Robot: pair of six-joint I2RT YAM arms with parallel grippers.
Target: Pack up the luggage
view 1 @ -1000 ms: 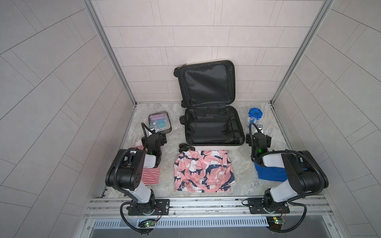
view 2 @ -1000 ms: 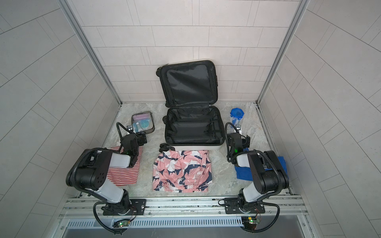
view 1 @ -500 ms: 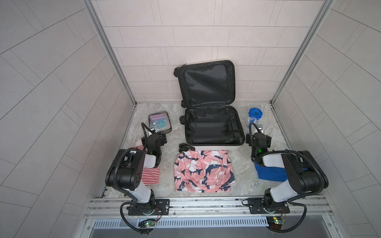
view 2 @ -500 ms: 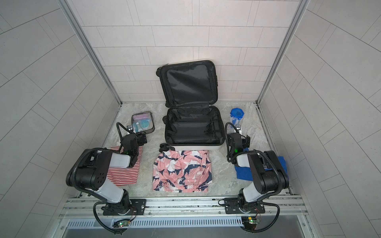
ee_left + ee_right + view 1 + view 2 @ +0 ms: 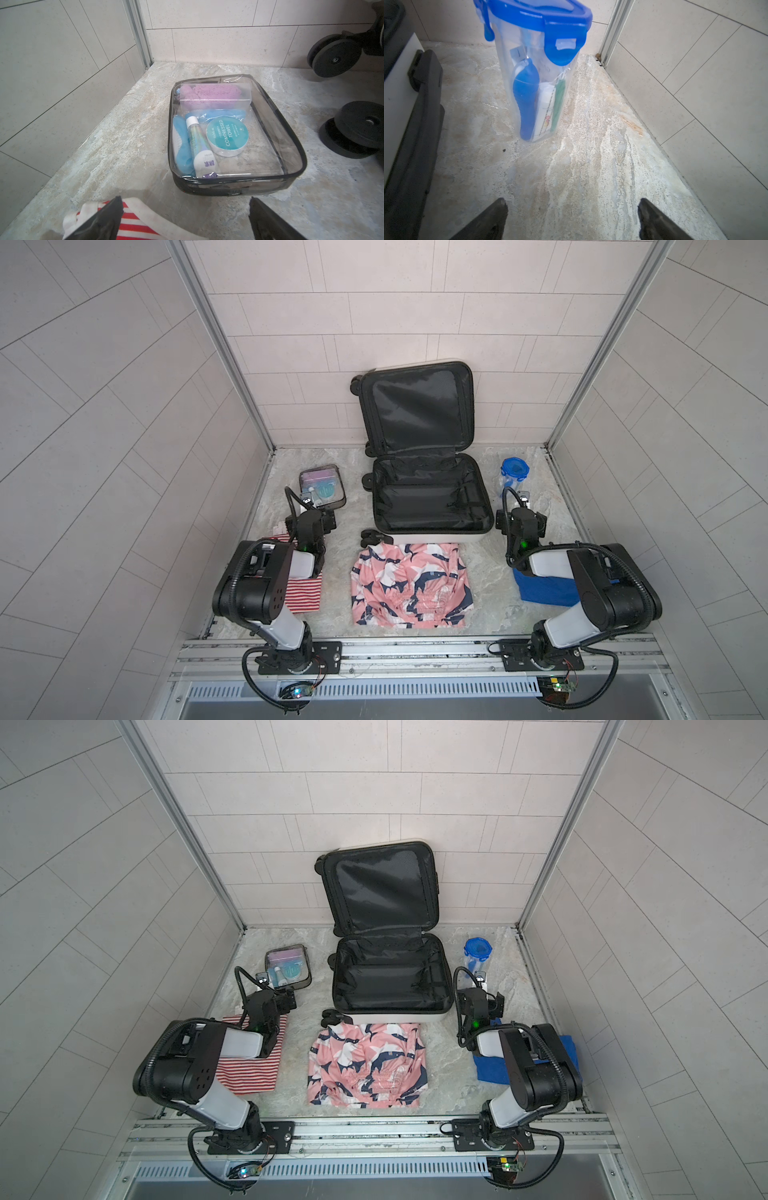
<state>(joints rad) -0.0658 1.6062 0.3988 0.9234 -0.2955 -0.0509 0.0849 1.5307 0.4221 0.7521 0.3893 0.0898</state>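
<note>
Luggage [image 5: 428, 506] lies open at far centre, lid propped against the back wall. Floral garment [image 5: 409, 585] just near of it. Left gripper [image 5: 185, 200] jaws wide, empty, facing clear pouch [image 5: 228, 135]. Right gripper [image 5: 571, 201] jaws wide, empty, facing blue-lidded container [image 5: 533, 83].

The bench [image 5: 486, 564] holds the open luggage [image 5: 432, 497] at its back edge, between clear pouch [image 5: 322, 489] and blue-lidded jar [image 5: 514, 473]. Striped top [image 5: 305, 593], floral garment [image 5: 411, 585] and blue cloth [image 5: 540, 589] line the front.

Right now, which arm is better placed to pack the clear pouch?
Left. The left claw, open and empty, points at the pouch close ahead; the right claw faces the blue-lidded jar, across the suitcase.
</note>
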